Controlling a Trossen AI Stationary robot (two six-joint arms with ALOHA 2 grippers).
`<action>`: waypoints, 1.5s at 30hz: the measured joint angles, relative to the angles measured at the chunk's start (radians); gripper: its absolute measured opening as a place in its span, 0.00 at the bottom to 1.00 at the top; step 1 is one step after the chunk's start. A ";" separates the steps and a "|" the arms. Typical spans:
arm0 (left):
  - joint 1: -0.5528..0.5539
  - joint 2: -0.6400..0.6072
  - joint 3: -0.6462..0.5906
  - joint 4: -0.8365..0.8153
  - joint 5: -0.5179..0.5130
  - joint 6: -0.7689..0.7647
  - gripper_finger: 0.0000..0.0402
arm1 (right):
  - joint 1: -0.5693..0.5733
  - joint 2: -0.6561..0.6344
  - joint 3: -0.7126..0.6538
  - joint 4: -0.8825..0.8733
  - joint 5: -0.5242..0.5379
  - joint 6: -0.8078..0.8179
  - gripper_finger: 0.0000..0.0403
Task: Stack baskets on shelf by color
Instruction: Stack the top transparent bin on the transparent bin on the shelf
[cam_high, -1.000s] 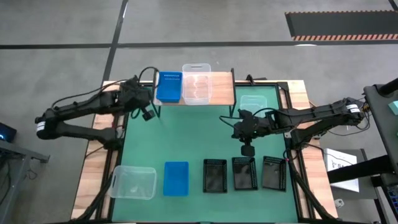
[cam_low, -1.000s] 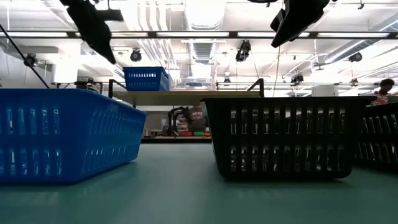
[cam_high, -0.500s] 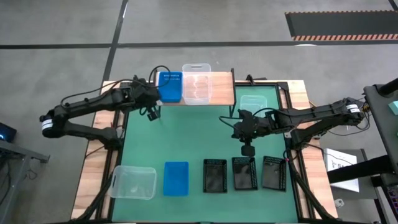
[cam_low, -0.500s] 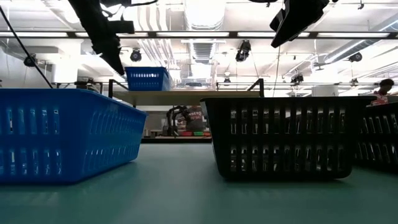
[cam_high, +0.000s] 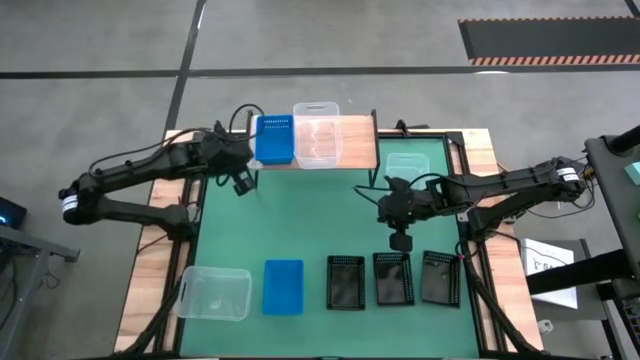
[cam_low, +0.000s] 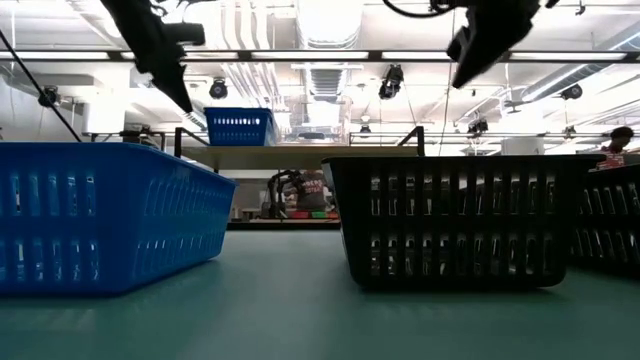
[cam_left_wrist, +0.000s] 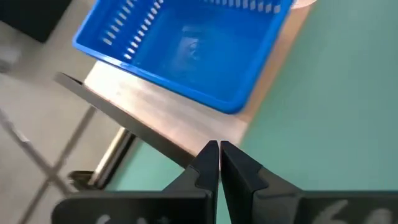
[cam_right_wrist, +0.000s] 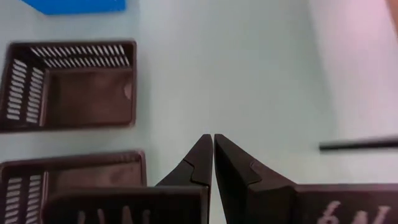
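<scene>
The left gripper (cam_high: 237, 180) has backed slightly away from the blue basket (cam_high: 271, 139) on the shelf (cam_high: 355, 150), fingers together and empty. The right gripper (cam_high: 399, 240) hovers well above the open mat behind the black baskets, fingers together, holding nothing.

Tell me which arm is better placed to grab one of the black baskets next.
The right arm, probably. The right gripper, fingers shut, hangs well above the open mat behind the row of three black baskets. The left gripper, also shut, is across the table beside the blue basket on the shelf.
</scene>
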 joint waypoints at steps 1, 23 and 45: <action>-0.010 -0.013 0.000 0.000 0.018 -0.015 0.00 | 0.000 0.000 0.000 -0.020 0.002 0.013 0.03; -0.428 -0.141 -0.226 0.483 -0.004 -0.073 0.00 | -0.044 0.000 -0.215 -0.190 0.195 0.016 0.42; -0.448 -0.150 -0.228 0.666 -0.005 0.052 0.00 | -0.254 0.011 -0.259 -0.101 0.059 0.034 0.39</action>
